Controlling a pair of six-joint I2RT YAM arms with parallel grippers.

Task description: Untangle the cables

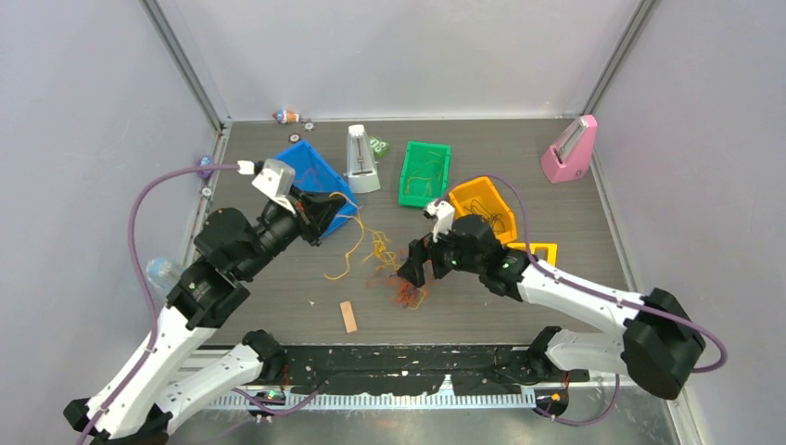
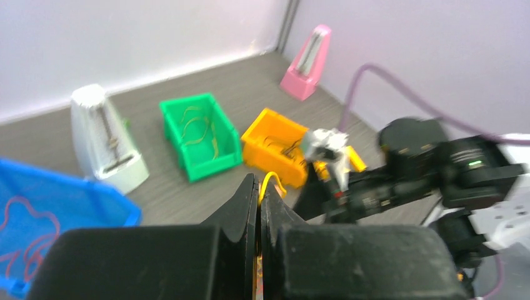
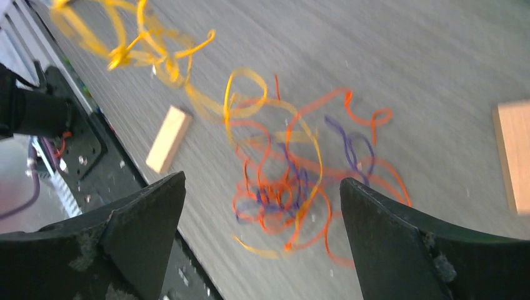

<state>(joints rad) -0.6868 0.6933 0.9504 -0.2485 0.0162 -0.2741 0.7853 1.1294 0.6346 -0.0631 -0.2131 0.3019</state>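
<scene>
The left tool (image 2: pixel 257 187) pinches a yellow cable (image 2: pixel 269 179); the right tool (image 3: pixel 262 187) hangs spread over the orange-purple tangle (image 3: pixel 284 200). Closing could seize several strands, tightening the knot.

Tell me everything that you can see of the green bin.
The green bin is a rectangular, open-topped box, plastic by its look, standing upright on the table. A few thin yellow cables lie loosely inside. The white metronome stands to its left, the orange bin to its right.
</scene>
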